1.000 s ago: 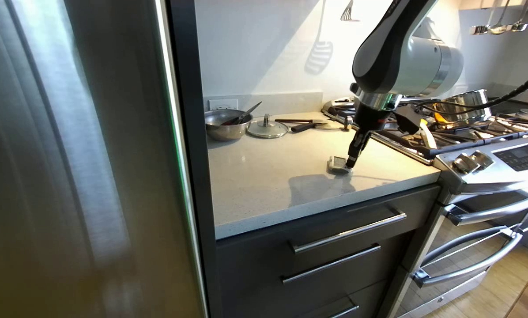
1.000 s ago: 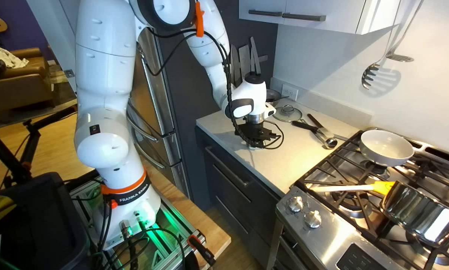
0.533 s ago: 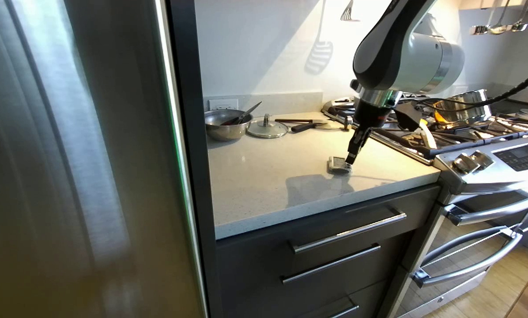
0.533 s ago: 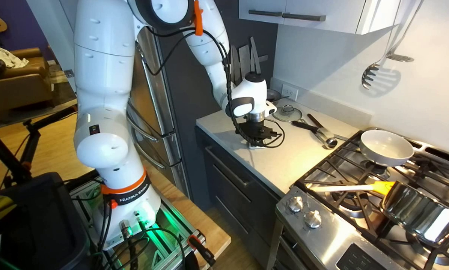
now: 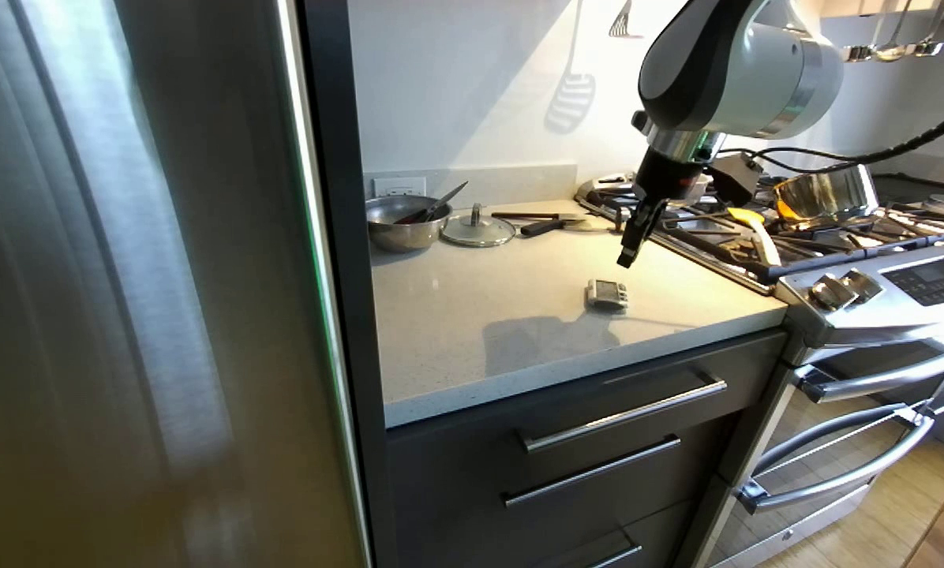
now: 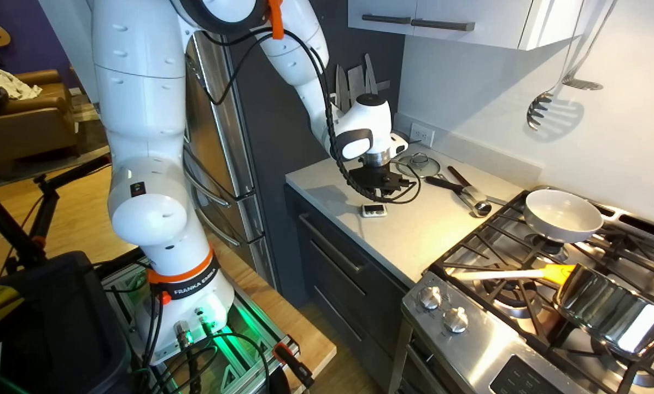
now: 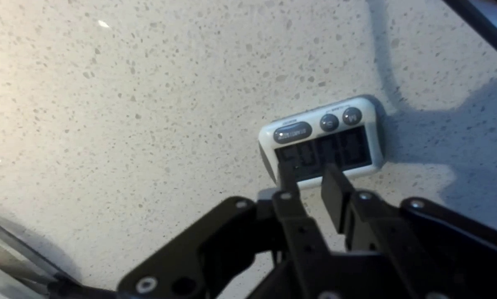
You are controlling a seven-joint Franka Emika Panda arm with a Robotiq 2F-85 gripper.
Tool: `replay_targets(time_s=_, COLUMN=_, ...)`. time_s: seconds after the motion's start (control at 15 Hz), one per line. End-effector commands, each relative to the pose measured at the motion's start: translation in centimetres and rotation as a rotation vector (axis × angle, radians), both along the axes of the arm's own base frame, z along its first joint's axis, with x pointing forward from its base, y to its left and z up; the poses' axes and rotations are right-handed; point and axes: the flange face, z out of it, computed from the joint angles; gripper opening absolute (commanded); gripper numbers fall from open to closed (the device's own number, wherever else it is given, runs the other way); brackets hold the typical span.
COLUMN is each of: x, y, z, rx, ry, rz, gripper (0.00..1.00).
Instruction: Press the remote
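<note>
The remote is a small flat gadget with a pale case, a dark display and three grey buttons. It lies on the counter in both exterior views, the remote (image 5: 607, 294) and the same remote (image 6: 374, 210). In the wrist view the remote (image 7: 325, 143) lies beyond the fingertips, which cover part of its display edge. My gripper (image 7: 309, 169) is partly open, with a narrow gap and nothing between its fingers (image 7: 335, 191). In an exterior view the gripper (image 5: 627, 260) hangs tilted above the remote, apart from it. It also shows above the remote in an exterior view (image 6: 381, 192).
The counter (image 5: 456, 331) holds a metal bowl (image 5: 409, 225), a glass lid (image 5: 478, 229) and long utensils (image 5: 551, 225) at the back. A stove (image 6: 502, 306) adjoins it, with a white pan (image 6: 562, 216) and a metal pot (image 6: 614, 312). A tall fridge (image 5: 164, 284) stands beside it.
My gripper was down at the button end of the remote and has risen off it, with a clear gap now below the fingertips. The remote has stayed in place.
</note>
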Motion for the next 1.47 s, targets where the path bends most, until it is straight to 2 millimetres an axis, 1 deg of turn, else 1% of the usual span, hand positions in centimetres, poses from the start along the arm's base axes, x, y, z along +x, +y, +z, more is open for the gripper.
replay_targets(time_s=0.0, x=-1.0, y=-0.1, z=1.8, rx=-0.017, ry=0.006, rz=-0.011, gripper=0.55)
replay_targets(time_s=0.27, x=-1.3, y=-0.2, z=3.3, rx=-0.029, ry=0.009, rz=0.005, gripper=0.87)
replay_targets(time_s=0.4, x=-1.3, y=-0.1, z=4.1, rx=-0.035, ry=0.023, rz=0.028, gripper=0.99)
replay_targets(time_s=0.6, x=-1.5, y=0.4, z=5.4, rx=-0.045, ry=0.047, rz=0.078, gripper=1.0)
replay_targets(time_s=1.13, x=-2.3, y=2.0, z=9.9, rx=-0.113, ry=0.109, rz=0.189, gripper=1.0)
replay_targets(time_s=1.4, x=-2.8, y=2.5, z=11.5, rx=-0.135, ry=0.139, rz=0.222, gripper=1.0)
